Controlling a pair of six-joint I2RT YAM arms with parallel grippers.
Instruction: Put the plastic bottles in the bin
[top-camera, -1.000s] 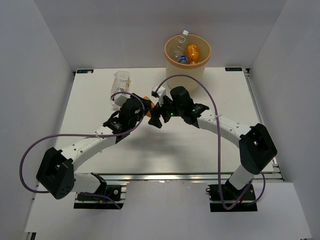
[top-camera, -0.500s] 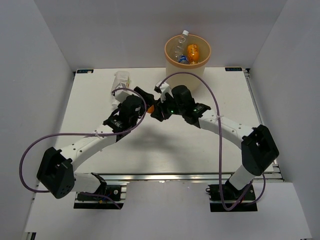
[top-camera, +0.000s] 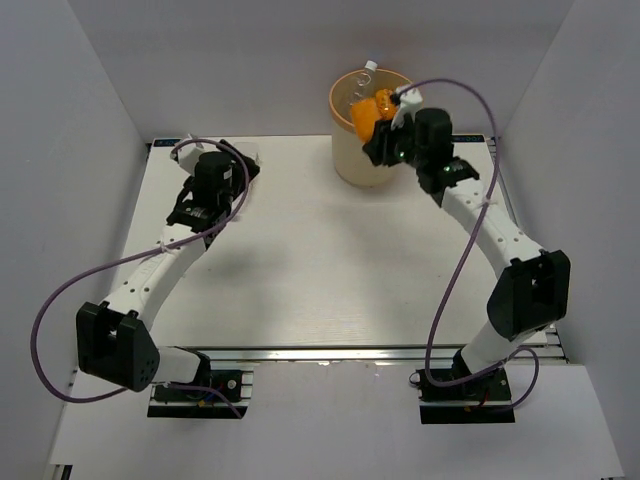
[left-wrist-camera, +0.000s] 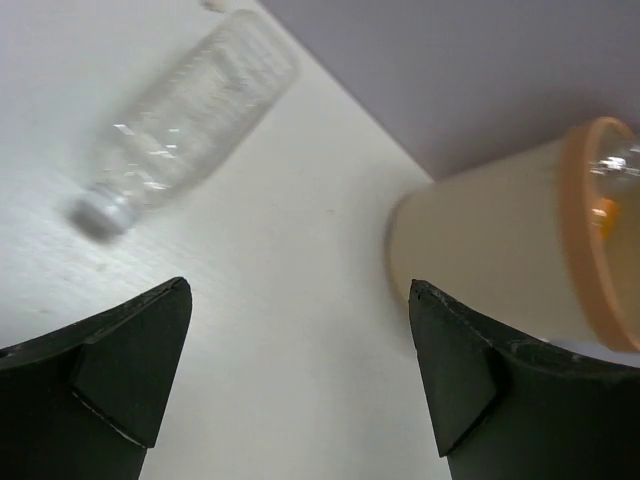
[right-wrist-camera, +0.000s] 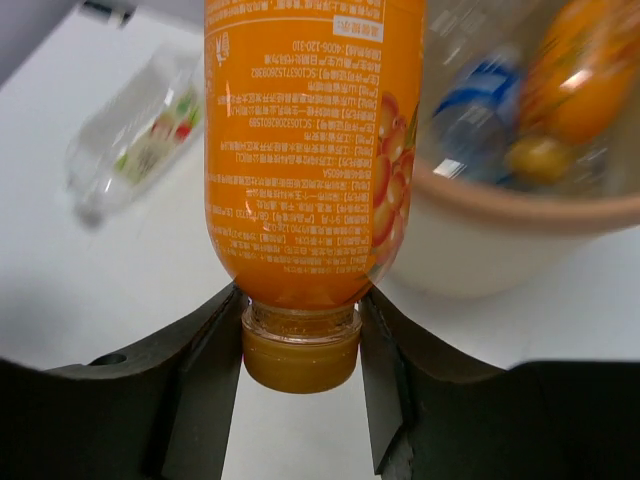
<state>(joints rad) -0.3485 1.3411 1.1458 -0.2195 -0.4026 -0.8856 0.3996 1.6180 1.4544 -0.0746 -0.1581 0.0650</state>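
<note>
Orange bottle (right-wrist-camera: 310, 180), top cropped, neck in closed right claw (right-wrist-camera: 300, 330); left claw (left-wrist-camera: 297, 300) agape, bin (left-wrist-camera: 480, 250) half out of frame.

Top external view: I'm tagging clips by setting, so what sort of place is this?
Probably a robot-lab test cell: a white table boxed in by plain grey walls, two arms bolted at its near edge, and a beige bin holding bottles at the far edge.

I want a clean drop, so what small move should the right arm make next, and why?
Probably ease the orange bottle slightly farther over the bin before releasing: the right fingers pinch its neck, and it seems to hang at the rim, not squarely inside.
</note>
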